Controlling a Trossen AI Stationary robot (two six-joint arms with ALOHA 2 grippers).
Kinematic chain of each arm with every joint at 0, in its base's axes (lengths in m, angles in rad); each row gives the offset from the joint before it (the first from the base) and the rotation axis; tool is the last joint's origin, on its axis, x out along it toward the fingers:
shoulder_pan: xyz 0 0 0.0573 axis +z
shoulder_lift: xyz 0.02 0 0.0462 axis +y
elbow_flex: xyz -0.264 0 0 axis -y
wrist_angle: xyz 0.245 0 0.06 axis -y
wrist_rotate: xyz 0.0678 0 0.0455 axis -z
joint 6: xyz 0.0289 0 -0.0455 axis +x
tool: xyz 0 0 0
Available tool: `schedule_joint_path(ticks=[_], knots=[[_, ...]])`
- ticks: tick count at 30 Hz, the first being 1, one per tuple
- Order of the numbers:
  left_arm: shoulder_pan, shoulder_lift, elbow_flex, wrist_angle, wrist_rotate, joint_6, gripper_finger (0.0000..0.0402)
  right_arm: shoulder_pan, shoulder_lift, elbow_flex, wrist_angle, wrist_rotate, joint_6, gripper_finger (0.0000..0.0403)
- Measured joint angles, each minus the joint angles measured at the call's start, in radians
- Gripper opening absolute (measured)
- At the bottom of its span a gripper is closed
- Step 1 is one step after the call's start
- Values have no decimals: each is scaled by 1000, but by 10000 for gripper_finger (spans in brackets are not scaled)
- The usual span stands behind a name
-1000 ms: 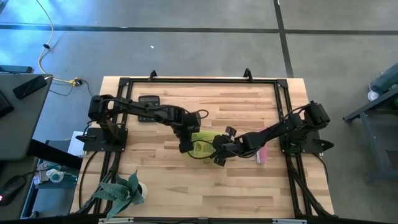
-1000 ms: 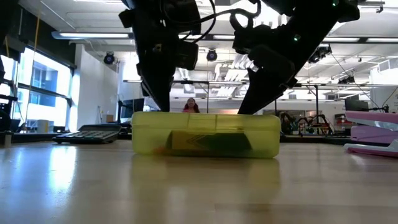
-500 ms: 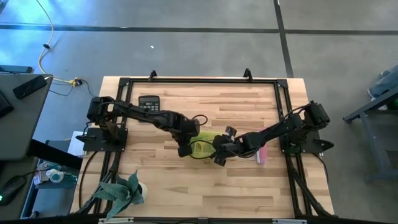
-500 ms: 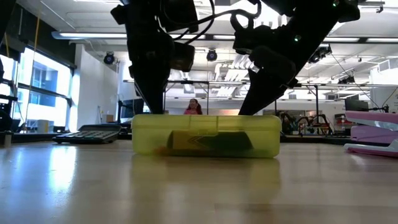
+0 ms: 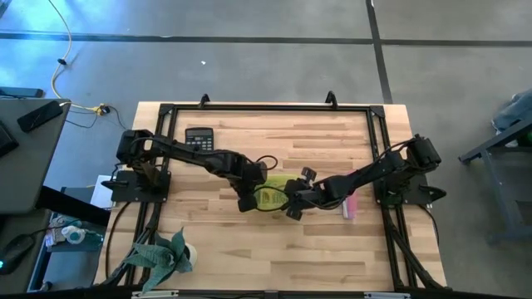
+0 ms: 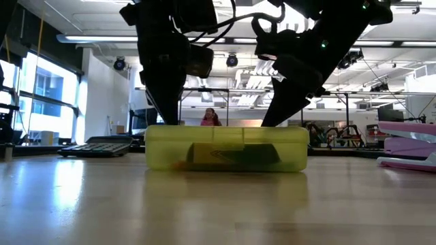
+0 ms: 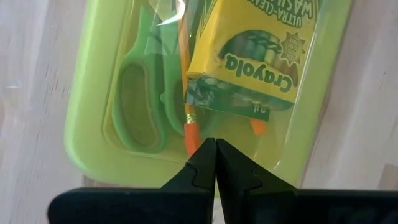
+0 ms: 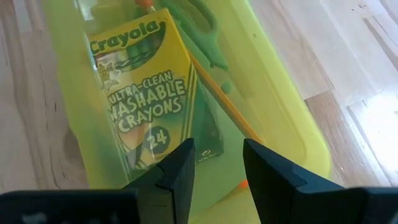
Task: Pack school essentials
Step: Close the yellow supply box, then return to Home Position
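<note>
I see case (image 5: 273,196) mid-surface, lid down — crayon box (image 7: 249,53), scissors (image 7: 140,99), pencil (image 7: 186,93) inside. My left tool (image 7: 216,163) pinched shut just above case's end, holding nothing. Right tool (image 8: 217,165) at opposite end — narrow gap, nothing between fingers.

In the high view the left gripper (image 5: 247,202) is sliding from the upper left part of the yellow-green case (image 5: 274,196) down toward the case's lower left corner, its arm swinging off the calculator (image 5: 198,136), which is now showing uncovered in the upper left of the table. In the low view the same gripper (image 6: 165,102) is drifting slightly leftward above the case (image 6: 225,148).
</note>
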Motion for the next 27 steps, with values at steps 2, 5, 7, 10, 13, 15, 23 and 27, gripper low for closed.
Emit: schedule_joint_path(ticks=[2, 5, 7, 10, 13, 15, 23, 27], knots=[[0, -6, 0, -2, -1, 7, 0, 1, -5, 0, 0, 0, -15, 129], [0, -8, 13, -11, -2, 26, 0, 1, -22, -2, -7, -8, -23, 129], [0, -22, 26, -22, -3, 30, 0, 1, -37, -3, -8, -10, -33, 129], [0, -36, 48, -41, -4, 54, 0, 3, -67, -3, -18, -17, -40, 129], [1, -58, 69, -50, -11, 54, 0, 11, -100, -3, -42, -15, -50, 129], [2, -82, 79, -75, -11, 54, 0, 15, -127, -3, -46, -10, -58, 129], [4, -225, 115, -86, -19, 92, 0, 45, -300, -2, -98, 22, -160, 129], [8, -354, 120, -79, -25, 99, 0, 64, -438, -2, -127, 73, -210, 129]])
